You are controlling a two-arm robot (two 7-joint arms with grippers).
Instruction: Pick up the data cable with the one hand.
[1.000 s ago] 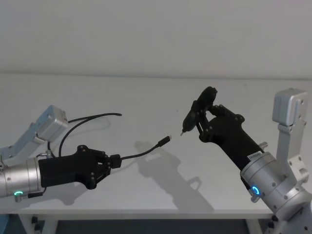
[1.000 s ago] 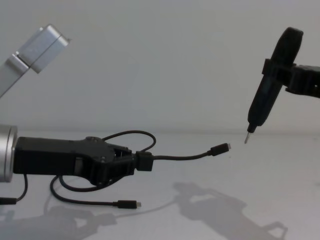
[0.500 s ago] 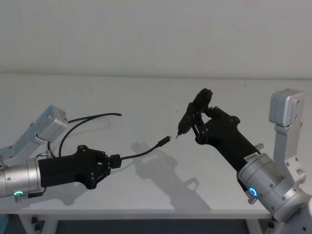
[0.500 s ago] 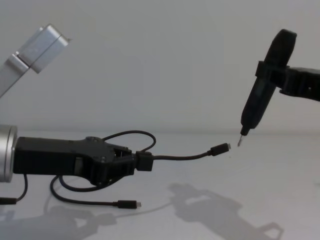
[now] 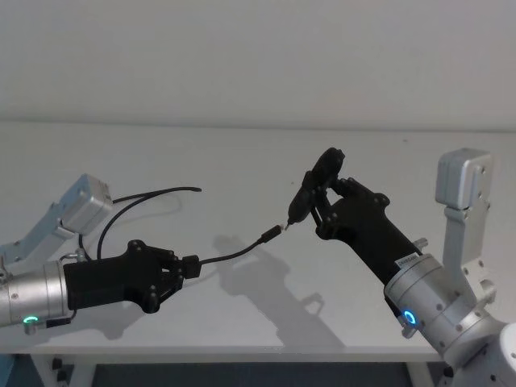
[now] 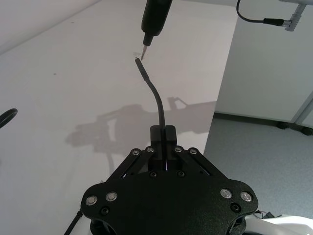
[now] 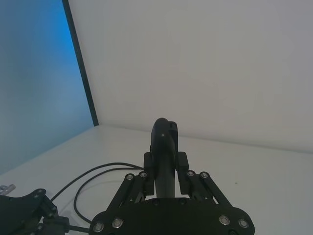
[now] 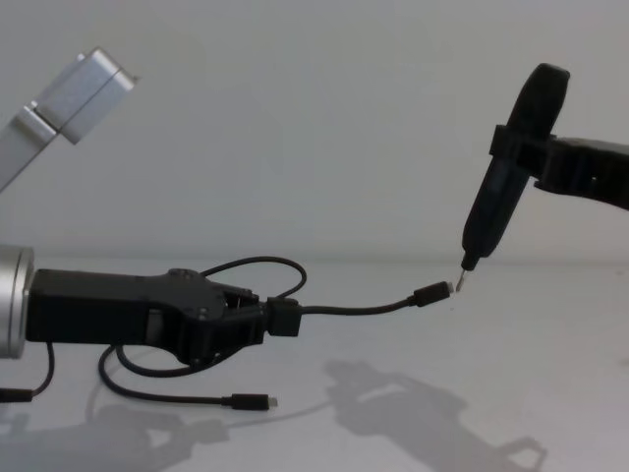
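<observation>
Above the table (image 5: 242, 153), the left gripper (image 5: 184, 266) is holding the cable (image 5: 234, 252) in the air, fingers clamped directly on the cord. From there a short stretch is arcing forward to a plug (image 8: 432, 293) with a metal tip. Behind the gripper, the rest of the cable is trailing in loose loops on the table, its other plug (image 8: 248, 401) lying flat. Opposite, the right gripper (image 5: 325, 208) is gripping a pen tool (image 8: 501, 187), tilted tip-down, its metal point sitting just beside the raised plug; touching or not, cannot tell.
</observation>
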